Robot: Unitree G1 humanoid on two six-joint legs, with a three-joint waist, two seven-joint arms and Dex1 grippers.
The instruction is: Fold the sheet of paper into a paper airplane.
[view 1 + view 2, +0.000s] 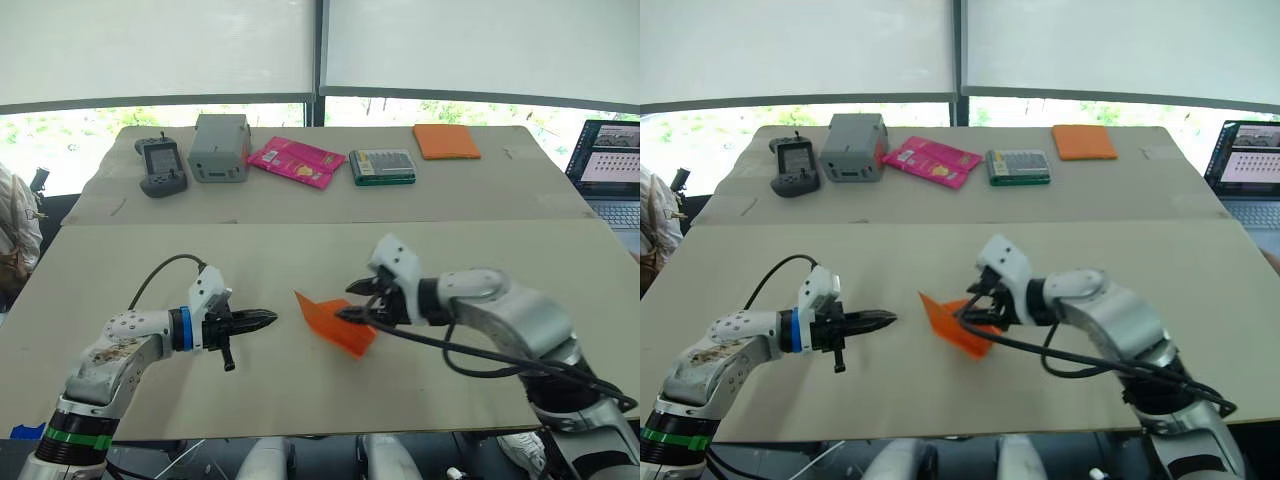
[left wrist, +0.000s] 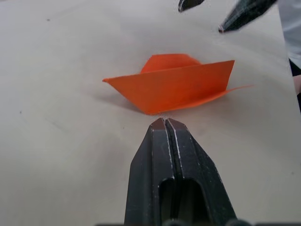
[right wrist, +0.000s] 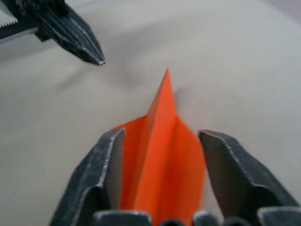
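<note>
While the wide beige desk [image 1: 300, 390] carries everything I see, its far part holds a row: a dark handheld controller [image 1: 161, 166] at the left, a grey box [image 1: 220, 147], a pink packet [image 1: 296, 161], a green-edged case [image 1: 382, 166], and a thicker orange rectangular pad [image 1: 446, 141] at the right. An open laptop [image 1: 609, 170] sits at the far right edge.

On the near part, between my two arms, lies the small bright orange paper airplane [image 1: 335, 322], folded into a pointed wedge with one flap standing up. My right tool [image 1: 352, 299] has its jaws spread wide, one finger on each side of the wedge's rear; I cannot tell whether they touch it. My left tool [image 1: 270, 318] is closed on nothing, its tip pointing at the airplane from just beside it on the left.
</note>
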